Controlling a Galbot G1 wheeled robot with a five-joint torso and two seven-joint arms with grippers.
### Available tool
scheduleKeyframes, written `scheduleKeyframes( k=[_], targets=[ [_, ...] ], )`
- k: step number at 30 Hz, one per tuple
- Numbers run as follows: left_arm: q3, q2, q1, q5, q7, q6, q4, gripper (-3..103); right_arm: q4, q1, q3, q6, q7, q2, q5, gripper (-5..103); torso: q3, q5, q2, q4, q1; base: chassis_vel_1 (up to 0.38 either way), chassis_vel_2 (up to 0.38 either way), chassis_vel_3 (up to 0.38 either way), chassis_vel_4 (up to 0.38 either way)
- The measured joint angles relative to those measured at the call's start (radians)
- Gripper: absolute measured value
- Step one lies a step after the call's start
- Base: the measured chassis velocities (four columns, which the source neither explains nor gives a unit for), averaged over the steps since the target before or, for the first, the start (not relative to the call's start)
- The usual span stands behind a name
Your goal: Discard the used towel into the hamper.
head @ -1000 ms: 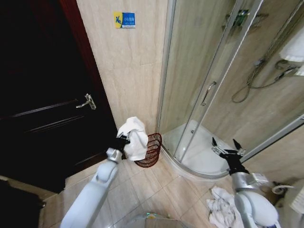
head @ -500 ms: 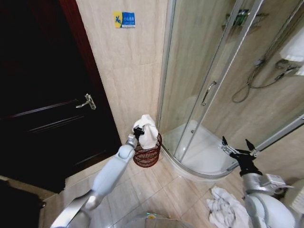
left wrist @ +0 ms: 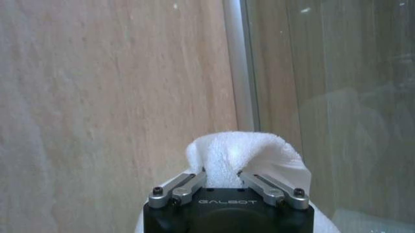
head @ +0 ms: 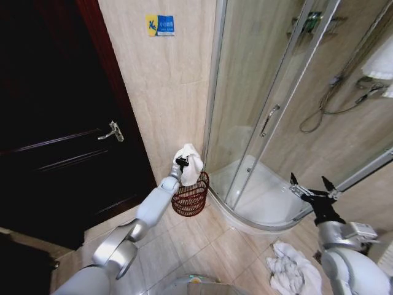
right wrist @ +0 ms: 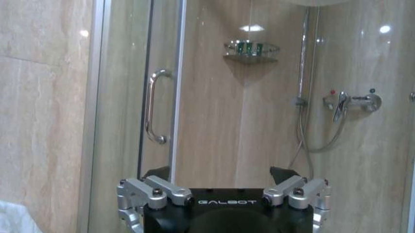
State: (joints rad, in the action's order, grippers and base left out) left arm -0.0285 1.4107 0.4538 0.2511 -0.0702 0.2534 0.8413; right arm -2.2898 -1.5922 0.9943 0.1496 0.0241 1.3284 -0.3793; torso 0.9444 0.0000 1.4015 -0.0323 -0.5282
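Note:
The white used towel (head: 190,163) hangs bunched from my left gripper (head: 180,163), directly above the hamper (head: 190,196), a dark reddish-brown wire basket on the floor beside the shower's corner. In the left wrist view the towel (left wrist: 243,155) bulges up between the fingers, which are shut on it. My right gripper (head: 313,187) stands open at the right, in front of the shower tray, holding nothing; its spread fingers (right wrist: 155,191) show in the right wrist view.
A dark door (head: 61,141) with a metal handle (head: 112,131) is left of the hamper. The glass shower enclosure (head: 270,117) stands to the right. Another heap of white towels (head: 291,267) lies on the tiled floor near my right arm.
My left arm has stretched forward, carrying the towel from left of the hamper to over its mouth. The right gripper has drifted a little to the right.

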Motion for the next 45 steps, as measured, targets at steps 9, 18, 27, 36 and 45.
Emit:
scheduleKeyframes(
  k=[9,18,27,36,45],
  targets=[
    [-0.008,0.033,-0.045,-0.026,-0.005,-0.015,-0.061,33,-0.008,-0.002,-0.003,0.002,-0.003,-0.002,-0.008,100,0.0,0.0001,0.0,0.0001,0.0,0.0,0.0,0.0,0.0],
    [-0.002,0.043,-0.045,-0.051,-0.006,-0.021,-0.068,66,-0.009,-0.002,0.006,0.001,-0.003,-0.016,-0.025,100,0.0,0.0,0.0,0.0,0.0,0.0,0.0,0.0,0.0],
    [0.001,0.033,-0.035,-0.056,-0.008,-0.027,-0.06,97,-0.001,0.002,0.006,-0.002,-0.003,-0.022,-0.029,100,0.0,0.0,0.0,0.0,0.0,0.0,0.0,0.0,0.0],
    [0.002,0.033,-0.023,-0.058,-0.009,-0.029,-0.05,100,0.006,0.002,0.005,-0.003,-0.002,-0.024,-0.029,100,0.0,0.0,0.0,0.0001,0.0,0.0,0.0,0.0,0.0],
    [0.002,-0.027,0.056,-0.046,-0.024,-0.08,0.076,100,0.01,0.003,-0.012,-0.003,-0.002,-0.018,-0.024,100,0.0,-0.0001,0.0,0.0,0.0,0.0,0.0,0.0,0.0]
  ],
)
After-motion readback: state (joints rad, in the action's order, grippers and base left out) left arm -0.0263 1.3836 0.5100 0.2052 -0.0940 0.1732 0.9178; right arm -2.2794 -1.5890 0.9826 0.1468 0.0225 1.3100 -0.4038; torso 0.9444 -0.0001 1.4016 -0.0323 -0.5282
